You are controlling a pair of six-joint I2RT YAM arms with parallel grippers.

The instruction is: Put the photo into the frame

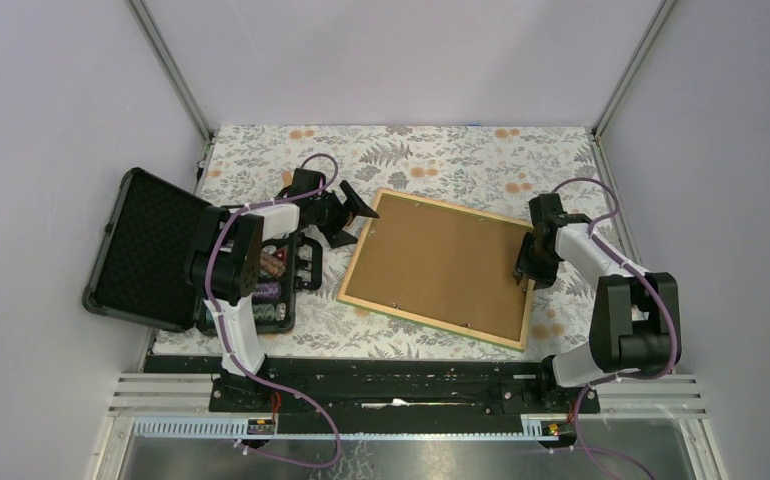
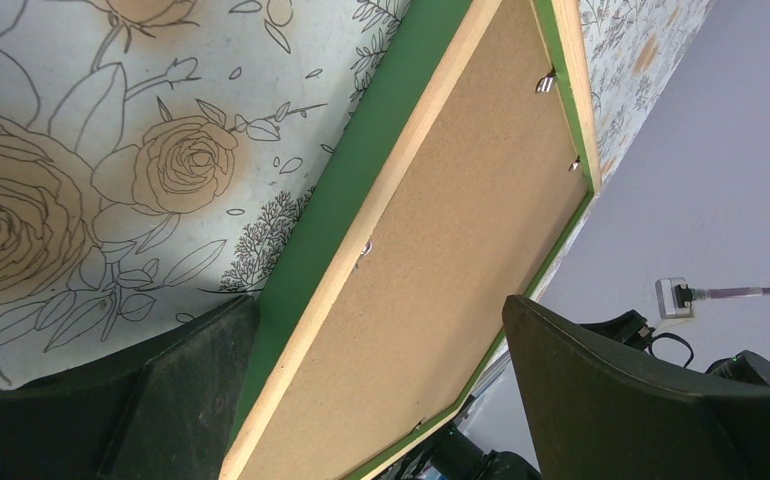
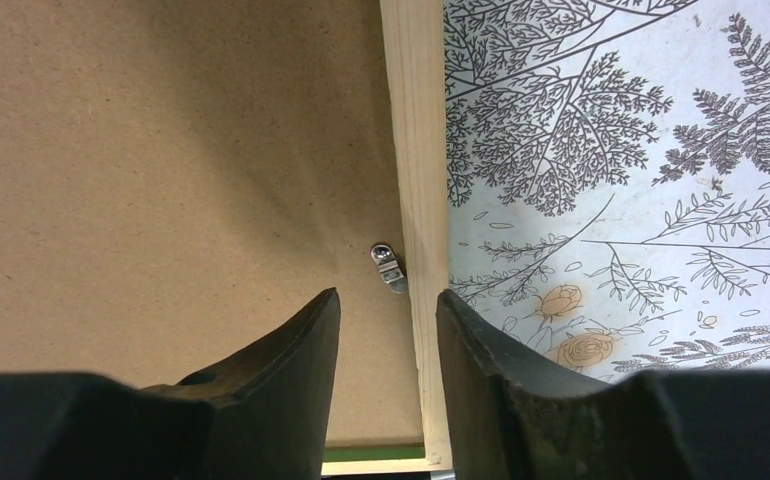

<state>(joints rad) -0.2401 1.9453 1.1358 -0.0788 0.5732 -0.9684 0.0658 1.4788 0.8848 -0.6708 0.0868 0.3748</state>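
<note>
Backing board (image 1: 439,262) fills frame (image 1: 431,322); case (image 1: 146,250) left

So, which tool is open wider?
The left tool, fingers spread far apart near the frame; on the right tool they stand close together over the wooden edge.

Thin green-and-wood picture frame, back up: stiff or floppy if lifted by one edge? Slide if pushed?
The thin green-and-wood picture frame probably lifts stiff: straight wooden rim. Flat on the floral tablecloth, it likely slides, not tips. Small metal clips seem to retain the brown backing board.
</note>
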